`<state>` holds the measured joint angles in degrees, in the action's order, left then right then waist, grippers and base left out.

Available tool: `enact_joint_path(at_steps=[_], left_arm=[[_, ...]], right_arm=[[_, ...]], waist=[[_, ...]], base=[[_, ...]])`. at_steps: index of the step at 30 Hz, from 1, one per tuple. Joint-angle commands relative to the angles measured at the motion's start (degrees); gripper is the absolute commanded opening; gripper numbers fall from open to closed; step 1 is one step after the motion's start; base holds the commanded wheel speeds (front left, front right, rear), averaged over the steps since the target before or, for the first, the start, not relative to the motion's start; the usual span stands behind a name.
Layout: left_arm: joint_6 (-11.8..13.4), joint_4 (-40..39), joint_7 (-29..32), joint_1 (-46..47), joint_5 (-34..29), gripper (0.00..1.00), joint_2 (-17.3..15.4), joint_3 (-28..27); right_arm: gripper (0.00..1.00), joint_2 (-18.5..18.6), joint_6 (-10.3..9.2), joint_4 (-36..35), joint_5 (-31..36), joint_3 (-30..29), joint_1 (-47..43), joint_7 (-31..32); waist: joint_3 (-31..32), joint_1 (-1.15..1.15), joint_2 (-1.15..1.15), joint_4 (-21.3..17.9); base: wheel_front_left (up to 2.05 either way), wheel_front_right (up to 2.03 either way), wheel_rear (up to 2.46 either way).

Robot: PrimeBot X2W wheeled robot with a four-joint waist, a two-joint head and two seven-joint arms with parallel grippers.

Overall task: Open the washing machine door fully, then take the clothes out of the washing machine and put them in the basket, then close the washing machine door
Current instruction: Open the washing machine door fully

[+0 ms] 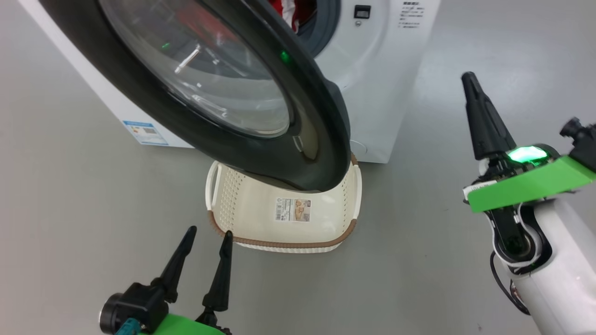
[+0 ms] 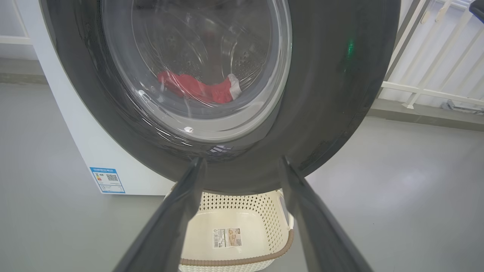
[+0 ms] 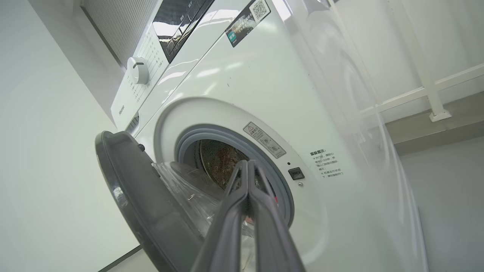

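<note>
A: Big items first?
B: Washing machine [image 1: 372, 93] stands on the grey floor [image 1: 70, 209], front panel toward the robot. Washing machine door [image 1: 209, 83] is swung part-way out. In the right wrist view it hangs off the left of the opening. In the head view its black rim and glass bowl overhang the basket.

A: Basket?
B: Basket [image 1: 284, 243] is on the floor just in front of the machine, its far end under the door's lower rim.

A: Clothes?
B: Clothes [image 2: 196, 88] are inside the drum. The left wrist view shows them through the door glass, red with a white edge. The head view shows a red patch at the opening, along its top edge.

A: Tools?
B: Left tool [image 1: 210, 231] is released, fingers spread, raised higher than the basket, near its near-left corner and not touching it. Its wrist view frames the door's lower rim between the fingers. Right tool [image 1: 468, 77] is clenched, fingers pressed flat together, gripping nothing. It is raised on the right of the machine, well apart from the door. Its wrist view points at the drum opening.

A: Small stuff?
B: Blue energy sticker [image 1: 144, 132] is low on the machine's white panel, left of the basket. Paper label [image 1: 292, 209] is on the basket's inside bottom.
</note>
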<state>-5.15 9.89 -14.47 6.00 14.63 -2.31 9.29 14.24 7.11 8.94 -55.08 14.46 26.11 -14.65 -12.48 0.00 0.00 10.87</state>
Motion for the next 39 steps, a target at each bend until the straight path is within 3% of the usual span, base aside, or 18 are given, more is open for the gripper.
enact_joint_path(at_steps=[1,10,17,29,39], left_arm=[[0.07,-1.47,-0.52,1.38,0.44,1.00,-0.56,-1.26],[0.78,-1.90,-0.52,1.74,1.76,1.00,-0.56,1.23],[1.12,-2.23,-0.52,2.55,2.53,1.00,-0.56,2.75],[1.64,-2.43,-0.52,3.57,3.85,1.00,-0.56,4.26],[2.09,-3.31,-0.52,2.87,4.49,1.00,-0.56,5.25]], right_arm=[[0.00,1.19,0.37,-0.60,-2.50,3.05,2.57,-0.35],[0.00,7.95,0.37,2.01,-18.80,16.43,11.01,2.97],[0.00,11.33,0.37,1.56,-31.93,19.39,15.58,11.82],[0.00,11.98,0.37,3.44,-41.54,18.57,18.49,27.36],[0.00,10.97,0.37,5.67,-41.92,16.35,16.81,34.32]], waist=[[-0.69,0.00,0.00,1.20],[-2.15,0.00,0.00,3.66],[-3.64,0.00,0.00,4.87],[-4.87,0.00,0.00,6.98],[-4.21,0.00,0.00,9.19]], base=[[0.00,0.00,0.00],[0.00,0.00,0.00],[0.00,0.00,0.00],[0.00,0.00,0.00],[0.00,0.00,0.00]])
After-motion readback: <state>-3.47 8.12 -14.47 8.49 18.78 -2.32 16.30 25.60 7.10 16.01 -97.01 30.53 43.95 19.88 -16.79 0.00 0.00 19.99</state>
